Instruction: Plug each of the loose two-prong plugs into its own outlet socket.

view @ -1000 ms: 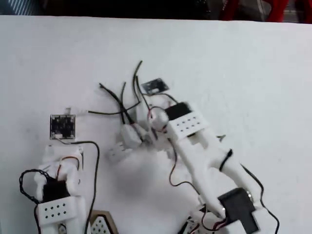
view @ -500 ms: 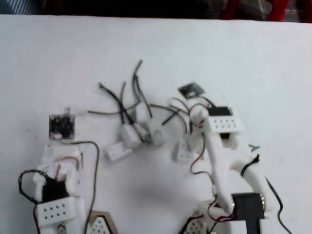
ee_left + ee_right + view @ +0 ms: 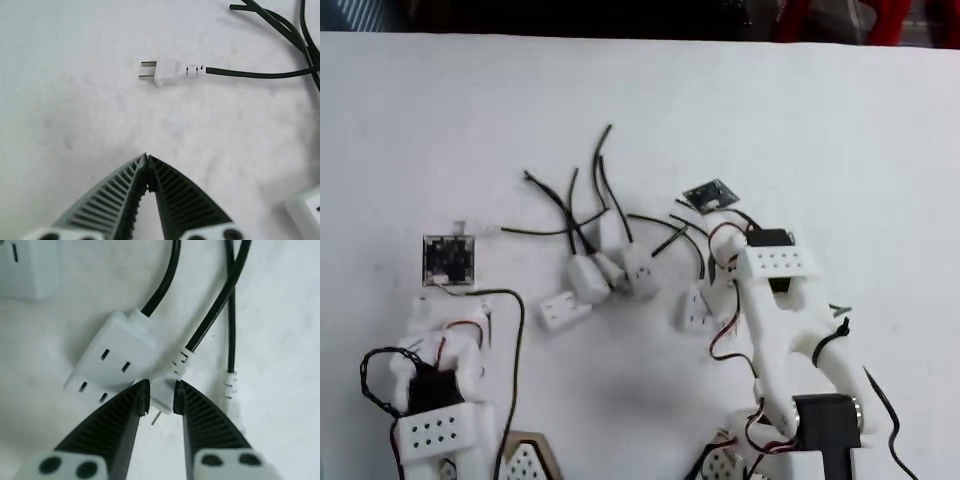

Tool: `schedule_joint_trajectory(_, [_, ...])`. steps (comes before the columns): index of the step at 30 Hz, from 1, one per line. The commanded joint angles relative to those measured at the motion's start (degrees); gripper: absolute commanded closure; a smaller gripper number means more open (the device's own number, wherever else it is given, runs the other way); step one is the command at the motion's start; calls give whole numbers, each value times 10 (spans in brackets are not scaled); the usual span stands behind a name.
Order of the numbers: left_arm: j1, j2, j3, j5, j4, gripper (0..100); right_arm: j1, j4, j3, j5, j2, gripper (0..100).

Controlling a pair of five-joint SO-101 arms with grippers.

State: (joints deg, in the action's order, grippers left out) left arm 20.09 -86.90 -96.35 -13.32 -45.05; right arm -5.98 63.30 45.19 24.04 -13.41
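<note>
White tabletop (image 3: 840, 120) carries everything, with a dark strip of room beyond its far edge. Near its middle sits a socket cluster (image 3: 588, 278), several white outlet sockets close together, and black cables (image 3: 565, 210) fan out from it on the far side. One more outlet socket (image 3: 107, 365) lies apart from the cluster on the right arm's side. A white two-prong plug (image 3: 162, 394) lies just beside it, its prongs bare and in no slot. The right jaws are narrow and pinch that plug's body from both sides. The right arm (image 3: 780, 330) runs from there toward the near edge. A second plug (image 3: 170, 71) lies flat, well apart from the cluster on the left arm's side, prongs pointing away from it, and its cord (image 3: 260, 75) trails back toward the cluster. The left jaws are pressed together on nothing, nearer than that plug and apart from it, ahead of the left arm (image 3: 430, 400). Two dark square circuit boards ride on the arms, one at each gripper.
</note>
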Motion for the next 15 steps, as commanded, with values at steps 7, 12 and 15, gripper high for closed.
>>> schedule_joint_trajectory(7, [5, -8, 4, -6, 12, 976, 7, 3, 20, 3, -23, 911])
schedule_joint_trajectory(12, [5, -8, 4, -6, 12, 976, 18, 2, 15, -39, -24, 910])
schedule_joint_trajectory(15, [5, -8, 4, -6, 12, 976, 19, 9, 8, -74, -24, 878])
